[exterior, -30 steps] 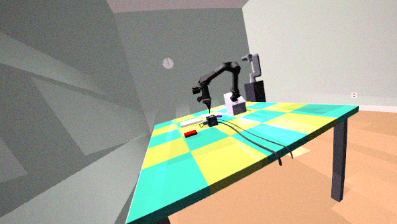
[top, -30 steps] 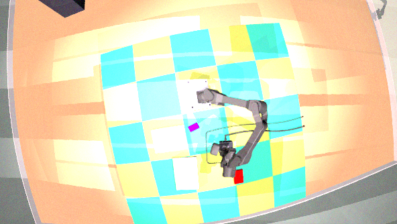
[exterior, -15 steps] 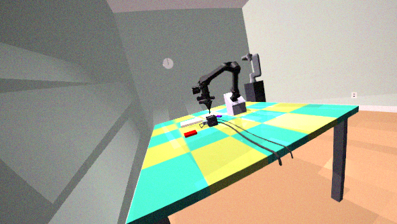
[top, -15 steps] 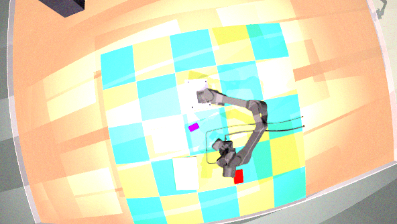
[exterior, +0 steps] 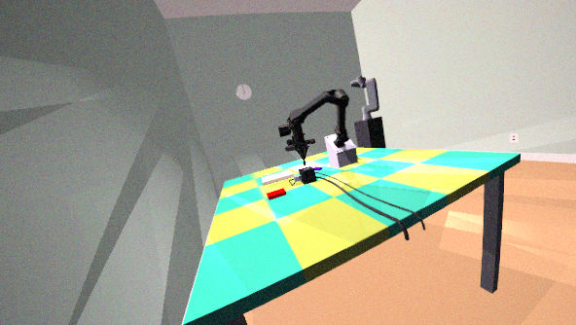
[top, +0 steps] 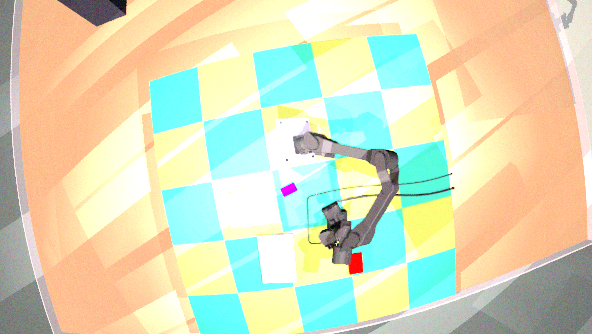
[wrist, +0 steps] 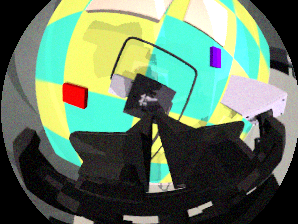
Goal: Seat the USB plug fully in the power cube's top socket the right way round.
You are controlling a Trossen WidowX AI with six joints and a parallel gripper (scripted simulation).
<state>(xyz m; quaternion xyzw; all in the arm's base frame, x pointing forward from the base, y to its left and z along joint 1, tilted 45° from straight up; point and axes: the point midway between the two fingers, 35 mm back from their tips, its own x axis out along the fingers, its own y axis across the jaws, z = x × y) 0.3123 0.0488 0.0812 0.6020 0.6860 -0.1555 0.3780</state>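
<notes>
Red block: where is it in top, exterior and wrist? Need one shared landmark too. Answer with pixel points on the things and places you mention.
Top: red block [top: 355,263] [exterior: 276,194] [wrist: 75,95] below and right of centre, by the arm's lower end.
Exterior: just below and left of centre.
Wrist: left side, above mid-height.
Shared landmark: purple block [top: 288,189] [exterior: 317,168] [wrist: 215,57].

One red block [top: 356,263] [exterior: 276,194] [wrist: 75,95], one purple block [top: 289,189] [exterior: 317,168] [wrist: 215,57], one clock [exterior: 243,91].
</notes>
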